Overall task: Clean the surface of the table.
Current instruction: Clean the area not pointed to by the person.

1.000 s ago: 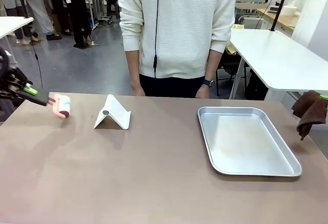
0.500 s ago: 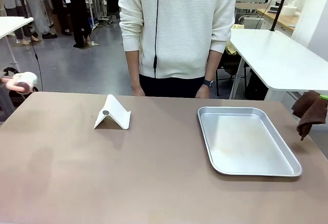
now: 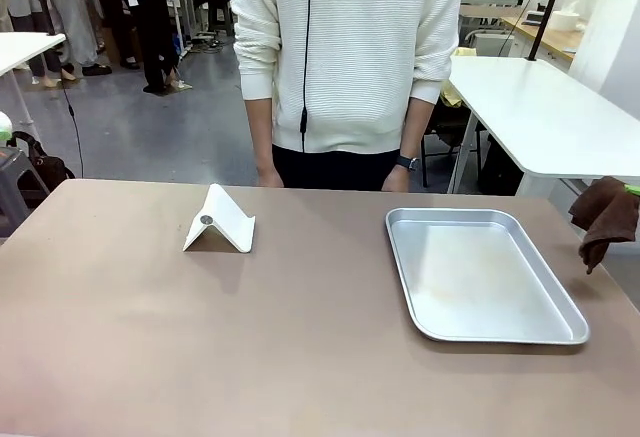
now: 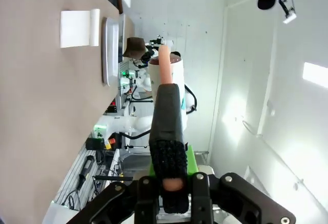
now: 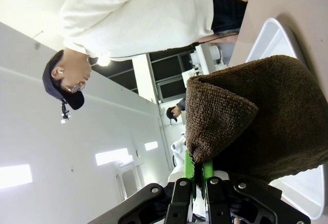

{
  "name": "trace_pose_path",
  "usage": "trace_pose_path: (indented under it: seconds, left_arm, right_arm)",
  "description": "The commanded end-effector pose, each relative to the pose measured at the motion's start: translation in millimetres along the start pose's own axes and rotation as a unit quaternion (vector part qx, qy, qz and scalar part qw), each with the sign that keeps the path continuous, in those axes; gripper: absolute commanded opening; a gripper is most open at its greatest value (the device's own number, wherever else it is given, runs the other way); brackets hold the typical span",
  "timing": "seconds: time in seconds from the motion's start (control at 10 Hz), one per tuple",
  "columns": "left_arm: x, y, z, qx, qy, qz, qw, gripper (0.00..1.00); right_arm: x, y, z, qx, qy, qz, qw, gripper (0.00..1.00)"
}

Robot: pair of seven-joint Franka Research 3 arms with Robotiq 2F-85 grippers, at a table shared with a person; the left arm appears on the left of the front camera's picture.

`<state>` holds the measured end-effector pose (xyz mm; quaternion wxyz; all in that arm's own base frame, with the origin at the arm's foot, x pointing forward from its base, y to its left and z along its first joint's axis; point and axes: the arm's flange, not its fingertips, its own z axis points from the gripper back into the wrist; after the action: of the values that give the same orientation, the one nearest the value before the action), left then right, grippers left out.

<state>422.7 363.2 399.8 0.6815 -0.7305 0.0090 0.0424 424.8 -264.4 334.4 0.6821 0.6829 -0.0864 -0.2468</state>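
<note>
The taupe-brown table [image 3: 200, 327] spreads across the front view. In the left wrist view my left gripper [image 4: 171, 185] is shut on the black handle of a lint roller [image 4: 167, 75], whose pink stem and white head point away from me, held up in the air off the table [image 4: 36, 106]. A sliver of the roller [image 3: 3, 125] peeks in at the left edge of the front view. My right gripper [image 5: 200, 179] is shut on a brown cloth [image 5: 251, 126]. That cloth [image 3: 605, 219] hangs beside the table's right edge, above its height.
A white folded stand [image 3: 220, 221] sits left of centre, and a silver metal tray [image 3: 480, 302] lies to the right. A person in a white sweater [image 3: 350, 57] stands at the far side, hands down. A white table [image 3: 545, 117] stands behind on the right.
My left gripper has carried the lint roller further up and leftward, nearly out of the front view. The cloth has stayed put.
</note>
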Motion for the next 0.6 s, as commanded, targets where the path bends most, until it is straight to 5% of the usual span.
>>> trace_pose_path:
  seconds: [0.0,0.5]
  left_arm:
    - [-27.8,-17.0,10.6,-0.002,0.021,-0.033,0.999,0.22]
    - [-60.8,-27.3,-58.3,0.029,-0.032,-0.115,0.992,0.22]
  right_arm:
    - [-4.1,4.4,1.0,-0.001,0.008,0.003,1.000,0.07]
    - [-4.1,4.4,1.0,-0.001,0.008,0.003,1.000,0.07]
